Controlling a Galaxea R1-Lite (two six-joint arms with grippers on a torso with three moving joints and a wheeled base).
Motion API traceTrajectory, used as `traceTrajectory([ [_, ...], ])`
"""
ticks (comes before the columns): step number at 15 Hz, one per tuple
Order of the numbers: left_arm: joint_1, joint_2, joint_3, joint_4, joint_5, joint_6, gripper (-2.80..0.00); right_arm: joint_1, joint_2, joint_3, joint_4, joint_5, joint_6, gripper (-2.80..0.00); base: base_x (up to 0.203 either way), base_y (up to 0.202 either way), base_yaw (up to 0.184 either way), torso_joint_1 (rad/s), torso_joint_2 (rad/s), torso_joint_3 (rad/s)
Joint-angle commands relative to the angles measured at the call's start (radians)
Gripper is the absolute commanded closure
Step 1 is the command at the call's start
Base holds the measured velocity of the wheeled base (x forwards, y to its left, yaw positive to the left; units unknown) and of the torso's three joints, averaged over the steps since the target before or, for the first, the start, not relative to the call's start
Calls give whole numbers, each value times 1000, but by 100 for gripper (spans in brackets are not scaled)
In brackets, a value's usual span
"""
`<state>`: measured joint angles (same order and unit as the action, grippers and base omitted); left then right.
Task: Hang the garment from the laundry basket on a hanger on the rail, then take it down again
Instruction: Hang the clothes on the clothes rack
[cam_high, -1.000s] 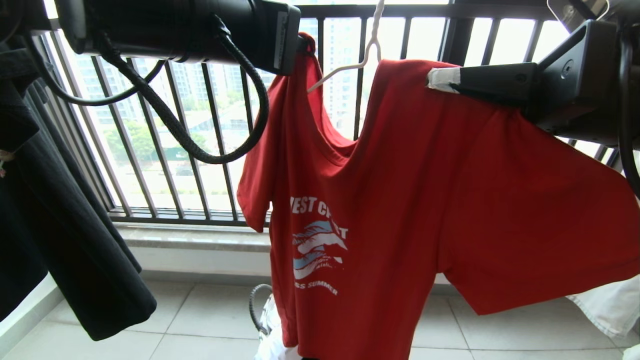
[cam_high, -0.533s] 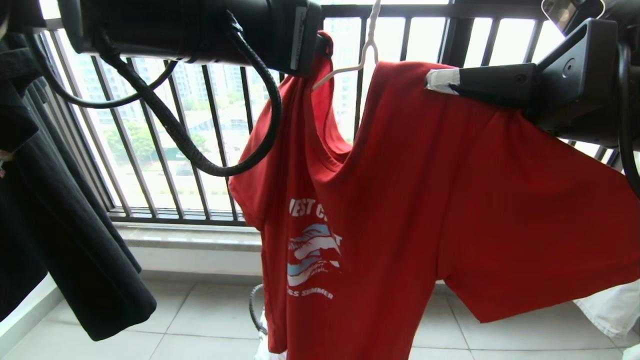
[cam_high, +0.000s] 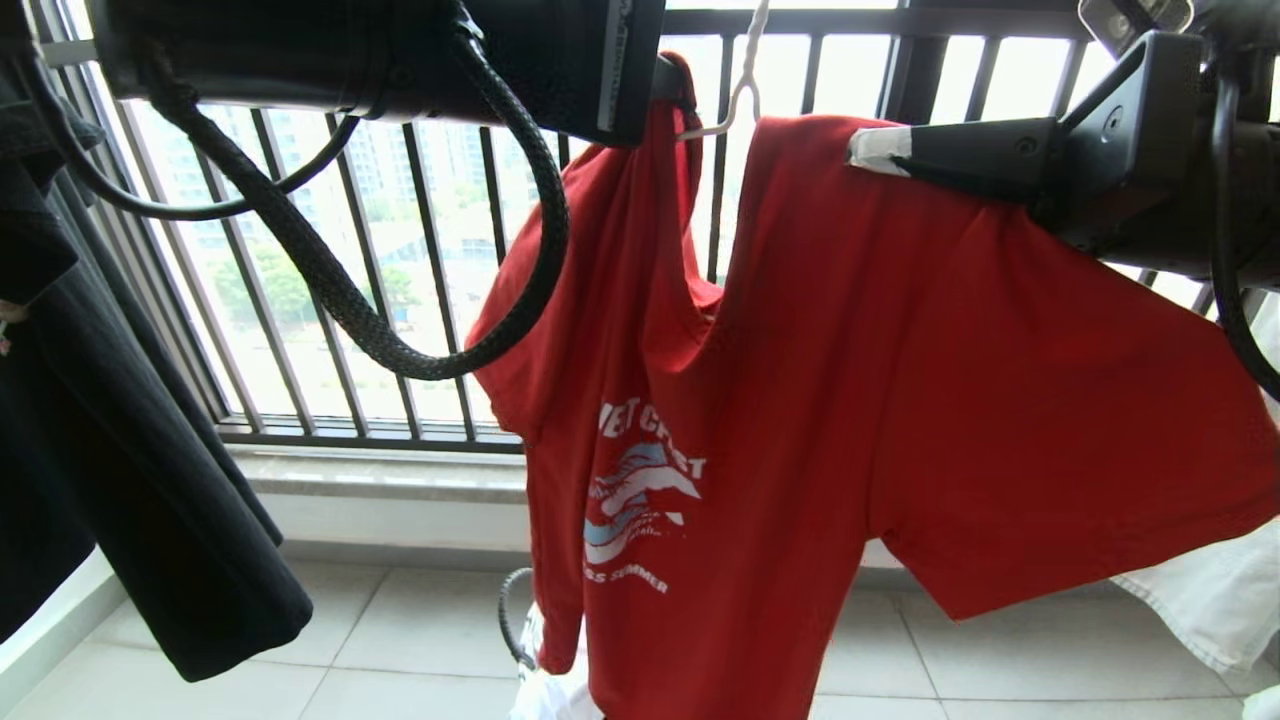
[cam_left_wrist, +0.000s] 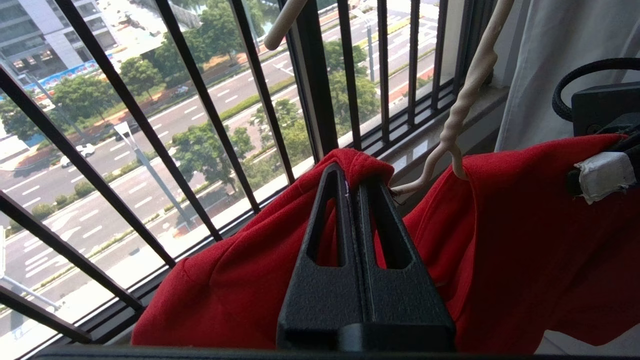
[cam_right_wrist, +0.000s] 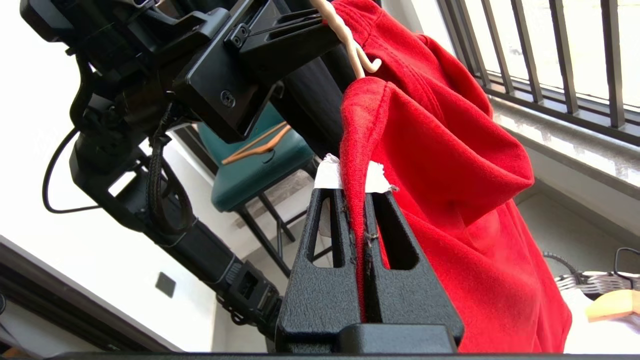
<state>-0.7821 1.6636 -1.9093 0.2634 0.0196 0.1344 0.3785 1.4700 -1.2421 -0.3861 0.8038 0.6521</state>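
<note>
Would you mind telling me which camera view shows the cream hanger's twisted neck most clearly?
The left wrist view: the hanger runs its whole twisted neck down to the red T-shirt. The head view shows only a short stretch at the top edge; the right wrist view only a small curved piece.

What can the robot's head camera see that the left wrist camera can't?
Only the head view shows the T-shirt's printed front, a black shirt and the tiled floor. Only the left wrist view shows the street with trees below. Both show the T-shirt, the hanger, the window bars and the right end effector pinching the shirt.
</note>
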Motion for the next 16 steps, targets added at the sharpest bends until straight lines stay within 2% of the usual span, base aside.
traceTrajectory([
  [1, -23, 5, -8, 0, 0, 2, 0, -1, 13, -2, -2, 5, 3, 0, 0, 0, 0, 0, 0, 0],
  [8, -83, 24, -26, 2, 6, 4, 0, -1, 13, -5, 0, 2, 3, 0, 0, 0, 0, 0, 0, 0],
  [13, -111, 14, -24, 4, 38, 11, 0, -1, 13, -10, 0, -23, 3, 0, 0, 0, 0, 0, 0, 0],
  [14, -111, 15, -25, 4, 40, 11, -280, -1, 12, -10, 0, -23, 3, 0, 0, 0, 0, 0, 0, 0],
  [16, -111, 15, -25, 8, 40, 11, -280, -1, 12, -10, 0, -23, 3, 0, 0, 0, 0, 0, 0, 0],
])
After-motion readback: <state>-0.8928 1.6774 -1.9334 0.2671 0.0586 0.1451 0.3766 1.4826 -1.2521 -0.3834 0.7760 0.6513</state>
